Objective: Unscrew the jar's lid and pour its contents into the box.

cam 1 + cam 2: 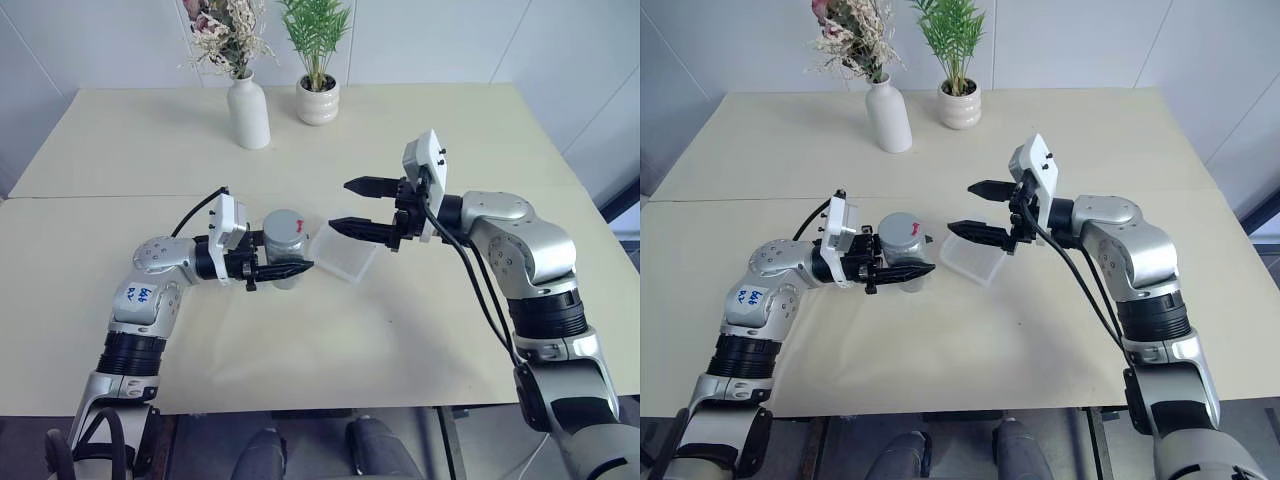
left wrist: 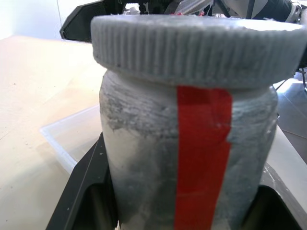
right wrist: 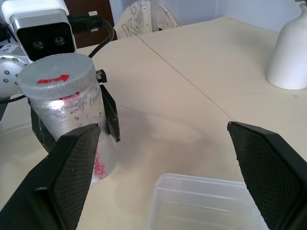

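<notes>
**Jar held upright, lid on, open gripper beside it**

The left gripper (image 1: 902, 271) was clamped on the jar (image 1: 903, 250), which was held upright above the table (image 1: 1040, 340) with its grey lid (image 1: 900, 229) screwed on. At the jar's three o'clock, just beside it, lay the clear box (image 1: 973, 257). Above the box hung the right gripper (image 1: 980, 210), fingers spread wide, pointing toward the jar. At twelve o'clock, well apart, stood a white vase (image 1: 888, 117) and a potted plant (image 1: 959, 103).

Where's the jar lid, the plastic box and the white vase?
lid (image 2: 196, 45): left wrist view, ribbed rim.
box (image 1: 345, 256): left eye view, clear wall.
white vase (image 1: 249, 115): left eye view, its body.
</notes>
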You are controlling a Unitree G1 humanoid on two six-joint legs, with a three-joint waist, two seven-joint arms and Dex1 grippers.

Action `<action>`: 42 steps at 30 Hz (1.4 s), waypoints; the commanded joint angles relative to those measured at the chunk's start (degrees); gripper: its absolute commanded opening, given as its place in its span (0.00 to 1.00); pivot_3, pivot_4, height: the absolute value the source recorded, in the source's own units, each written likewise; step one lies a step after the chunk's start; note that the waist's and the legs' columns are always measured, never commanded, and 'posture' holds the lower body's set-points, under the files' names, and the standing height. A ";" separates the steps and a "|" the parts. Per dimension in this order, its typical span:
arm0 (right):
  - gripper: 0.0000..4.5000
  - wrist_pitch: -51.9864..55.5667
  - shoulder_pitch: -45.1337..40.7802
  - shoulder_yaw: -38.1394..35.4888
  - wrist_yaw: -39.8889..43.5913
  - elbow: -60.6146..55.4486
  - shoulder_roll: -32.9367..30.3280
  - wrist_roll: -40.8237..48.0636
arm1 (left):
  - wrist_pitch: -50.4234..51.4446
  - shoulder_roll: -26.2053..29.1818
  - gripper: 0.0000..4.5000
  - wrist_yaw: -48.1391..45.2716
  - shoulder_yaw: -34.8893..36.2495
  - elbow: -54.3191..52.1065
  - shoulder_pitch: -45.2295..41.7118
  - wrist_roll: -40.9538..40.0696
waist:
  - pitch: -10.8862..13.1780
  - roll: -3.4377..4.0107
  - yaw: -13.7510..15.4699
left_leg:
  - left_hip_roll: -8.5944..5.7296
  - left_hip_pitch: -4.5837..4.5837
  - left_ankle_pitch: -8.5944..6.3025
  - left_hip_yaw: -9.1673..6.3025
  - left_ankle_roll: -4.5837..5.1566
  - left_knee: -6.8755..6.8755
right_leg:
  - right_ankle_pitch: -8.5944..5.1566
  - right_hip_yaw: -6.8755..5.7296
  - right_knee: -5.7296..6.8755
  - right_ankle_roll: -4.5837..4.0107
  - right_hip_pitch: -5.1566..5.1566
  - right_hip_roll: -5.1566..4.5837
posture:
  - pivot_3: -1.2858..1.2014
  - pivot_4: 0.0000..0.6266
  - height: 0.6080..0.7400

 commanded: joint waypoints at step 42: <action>0.99 -2.89 -6.08 6.95 -3.41 -2.85 12.10 -2.54 | -8.25 -4.20 0.52 -1.13 -0.42 2.77 -0.59 -0.34 | 0.00 0.00 -0.03 | -0.02 0.00 0.01 -0.07 -0.01 0.07 | 0.00 -0.05 0.04 0.00 -0.01 -0.05 | 0.52 0.24 1.00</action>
